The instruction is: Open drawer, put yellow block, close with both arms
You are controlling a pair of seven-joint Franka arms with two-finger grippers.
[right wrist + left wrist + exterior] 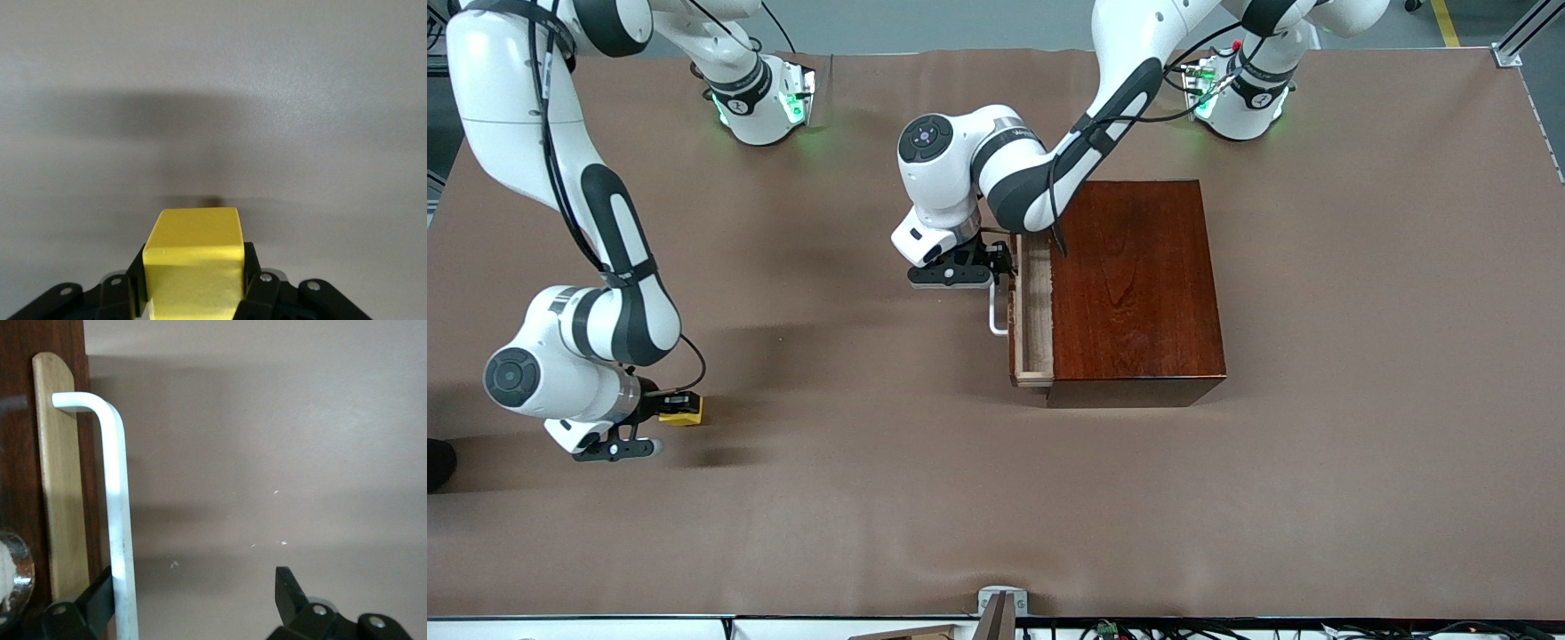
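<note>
The dark reddish-brown wooden box (pixel 1138 284) stands mid-table, and its pale-wood drawer (pixel 1036 311) is pulled out a little way. My left gripper (pixel 1000 267) is at the drawer's white bar handle (pixel 996 320), open. In the left wrist view the handle (pixel 120 520) runs between the wide-apart fingers of the left gripper (pixel 193 587), close against one finger (pixel 97 597). My right gripper (pixel 660 411) is low over the table toward the right arm's end. It is shut on the yellow block (pixel 682 410). In the right wrist view both fingers press the sides of the yellow block (pixel 193 257).
Brown cloth (pixel 925 498) covers the whole table. A small metal bracket (pixel 1000 604) sits at the table edge nearest the front camera. Both arm bases (pixel 765 107) (pixel 1240 98) stand along the farthest edge.
</note>
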